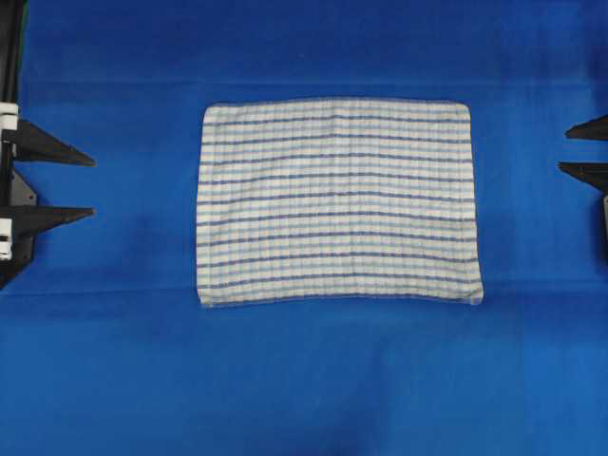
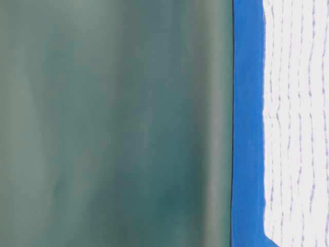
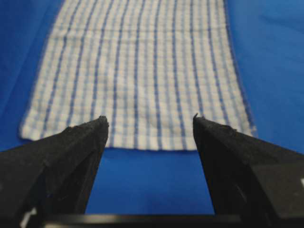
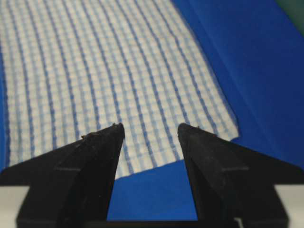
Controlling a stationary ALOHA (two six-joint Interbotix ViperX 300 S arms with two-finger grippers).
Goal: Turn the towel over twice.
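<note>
The towel (image 1: pixel 337 201) lies flat and spread at the middle of the bench, on the blue sheet (image 1: pixel 304 380), its stripes running across. The left gripper (image 1: pixel 90 186) and the right gripper (image 1: pixel 572 149) wait well apart from its short edges, jaws open and empty. To flip it cleanly, I judge each gripper should pinch a corner on the same long edge, lift together, and carry that edge across without bunching the cloth.
</note>
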